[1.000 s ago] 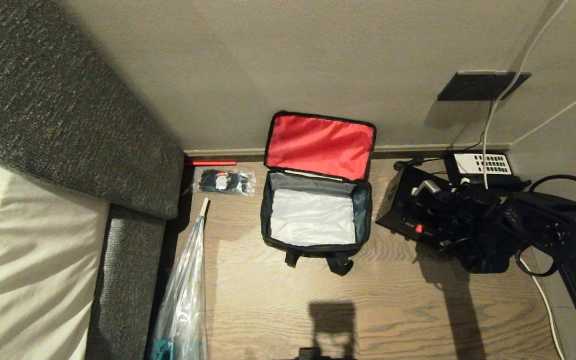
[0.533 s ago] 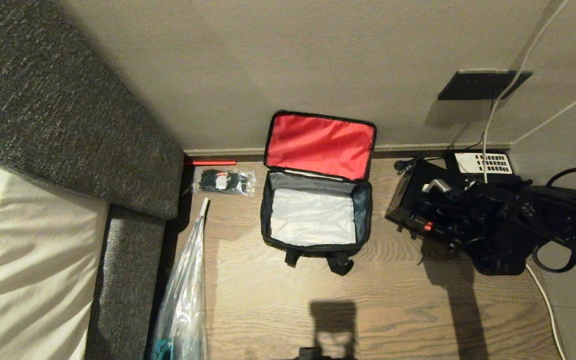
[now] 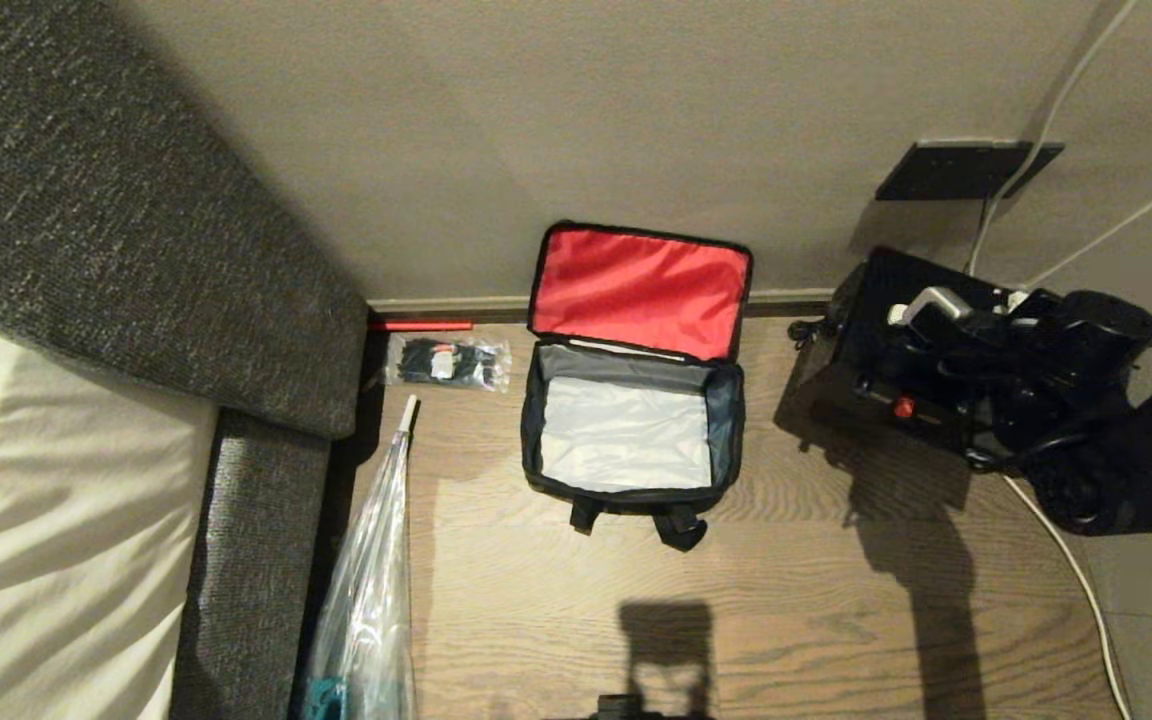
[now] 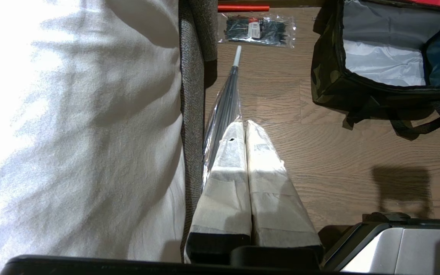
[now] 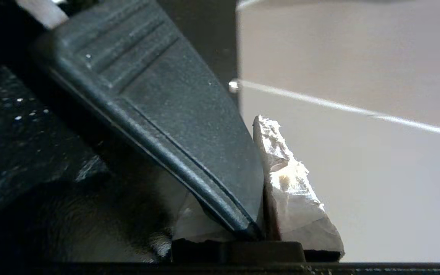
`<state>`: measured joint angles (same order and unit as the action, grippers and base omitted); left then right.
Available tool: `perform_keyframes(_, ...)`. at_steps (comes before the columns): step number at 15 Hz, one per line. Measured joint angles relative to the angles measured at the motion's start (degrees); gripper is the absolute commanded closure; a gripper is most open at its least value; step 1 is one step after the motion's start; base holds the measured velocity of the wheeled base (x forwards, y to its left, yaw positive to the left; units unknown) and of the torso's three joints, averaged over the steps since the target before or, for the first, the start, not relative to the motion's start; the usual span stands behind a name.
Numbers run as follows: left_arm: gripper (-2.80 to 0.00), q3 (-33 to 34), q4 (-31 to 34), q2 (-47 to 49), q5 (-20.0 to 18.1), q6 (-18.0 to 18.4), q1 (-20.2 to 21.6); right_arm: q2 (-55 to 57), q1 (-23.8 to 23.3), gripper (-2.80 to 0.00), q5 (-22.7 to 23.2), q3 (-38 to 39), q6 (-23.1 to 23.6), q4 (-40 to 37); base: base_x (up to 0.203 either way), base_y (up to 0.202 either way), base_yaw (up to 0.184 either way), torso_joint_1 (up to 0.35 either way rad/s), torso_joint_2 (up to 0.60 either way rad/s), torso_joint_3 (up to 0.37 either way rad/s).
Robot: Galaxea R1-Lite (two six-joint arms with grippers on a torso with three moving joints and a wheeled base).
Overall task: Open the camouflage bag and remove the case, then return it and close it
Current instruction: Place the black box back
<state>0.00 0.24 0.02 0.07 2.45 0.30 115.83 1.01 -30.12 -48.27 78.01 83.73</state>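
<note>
The camouflage bag (image 3: 626, 497) stands open on the wood floor, its red-lined lid (image 3: 638, 288) leaning back against the wall and its pale lined inside empty. The bag's camouflage side (image 4: 325, 76) also shows in the left wrist view. To the bag's right, the black case (image 3: 851, 345) hangs tilted above the floor. My right gripper (image 3: 971, 345) is shut on its long black handle (image 5: 159, 114), with one taped finger (image 5: 285, 172) pressed against the handle's side. My left gripper (image 4: 245, 128) is parked low beside the bed, shut and empty.
A bed (image 3: 36, 520) with a grey upholstered frame (image 3: 116, 200) fills the left. A clear folded umbrella (image 3: 366, 600), a packet of black zip ties (image 3: 448, 362) and a red stick (image 3: 421, 325) lie left of the bag. A white cable (image 3: 1071, 570) runs along the right.
My right arm has lifted the case off the floor, up and towards the wall. The case now covers the telephone that showed behind it. The bag has not moved.
</note>
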Motion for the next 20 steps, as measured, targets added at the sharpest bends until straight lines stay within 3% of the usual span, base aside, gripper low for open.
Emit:
perform_keyframes(6,0.0,0.0,0.05,0.0,-0.02,0.0,0.02,-12.63,15.18,0.0,1.16,-2.02,-0.41,-10.26,0.0,0.0,0.0,0.0,0.0,0.0)
perform_keyframes(13,0.0,0.0,0.02,0.0,0.0,-0.04,0.02,-10.05,27.95,0.0,2.0,-4.84,-4.84,-13.26,0.0,0.0,0.0,0.0,0.0,0.0)
perform_keyframes(20,0.0,0.0,0.0,0.0,0.0,-0.05,0.02,-3.77,35.28,0.0,-11.5,-10.45,-7.94,-13.55,0.0,0.0,0.0,0.0,0.0,0.0)
